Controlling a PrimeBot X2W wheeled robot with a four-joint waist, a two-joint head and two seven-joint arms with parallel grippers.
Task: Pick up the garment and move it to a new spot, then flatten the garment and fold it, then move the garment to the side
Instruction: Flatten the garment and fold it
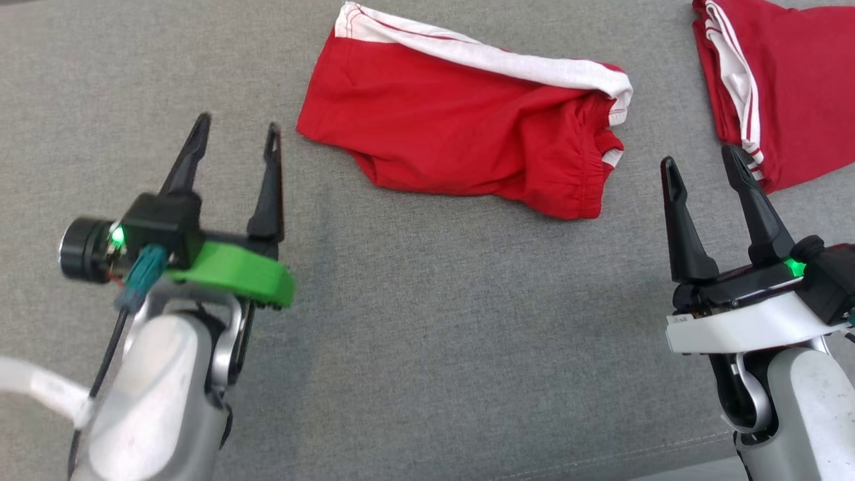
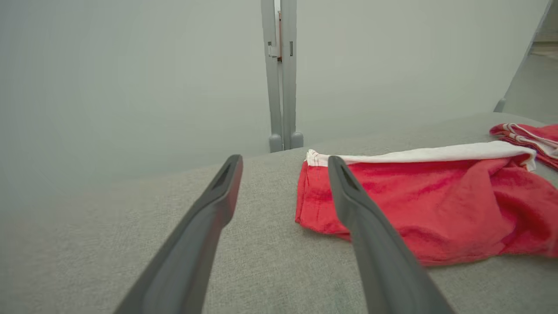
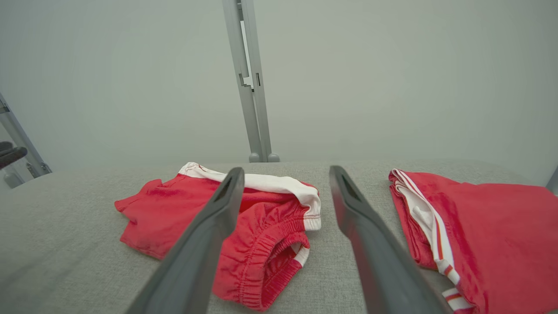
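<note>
Open and empty: left end effector (image 1: 238, 123) and right end effector (image 1: 698, 155), jaws spread wide.
Both hover over the grey fabric worktop (image 1: 427, 334), seemingly poised to flank the crumpled red cloth shorts with white side stripe lying ahead between them. 1 folded red, white-striped garment (image 1: 795, 80) beside the right end effector crowds that side.

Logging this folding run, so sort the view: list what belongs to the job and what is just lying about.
Job: crumpled red shorts in the middle, likely the garment to fold; left hand, open; right hand, open; grey surface under them.
Lying about: second red garment with white stripes, off to the right, apart from the shorts; grey post behind.
</note>
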